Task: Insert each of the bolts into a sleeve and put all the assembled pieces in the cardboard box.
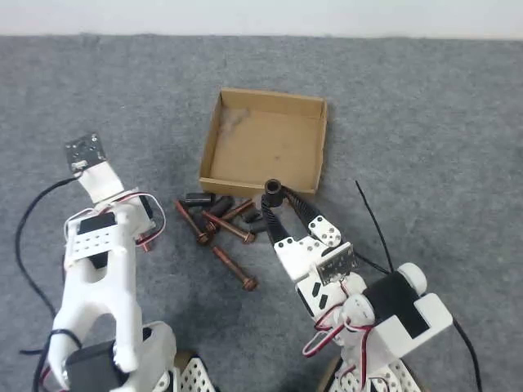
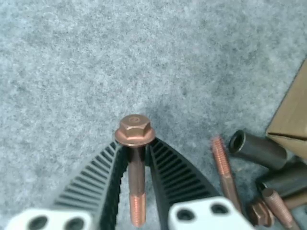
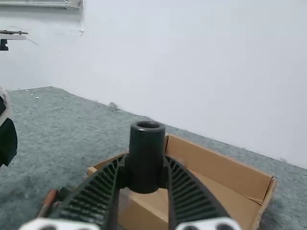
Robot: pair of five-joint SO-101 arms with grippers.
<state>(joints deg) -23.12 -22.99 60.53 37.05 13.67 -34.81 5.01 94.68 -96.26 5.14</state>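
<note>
Misalignment is your risk: left gripper (image 2: 135,147) pinches a copper bolt (image 2: 135,131), right gripper (image 3: 145,167) clamps a black sleeve (image 3: 147,143) upright; meet them off-axis and the bolt may jam.

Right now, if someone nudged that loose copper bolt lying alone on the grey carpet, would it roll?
The bolt looks like solid metal, so probably stiff and heavy for its size. Its round shank could roll, but the wider head would likely steer it in a curve, and the fuzzy carpet should slow it.
</note>
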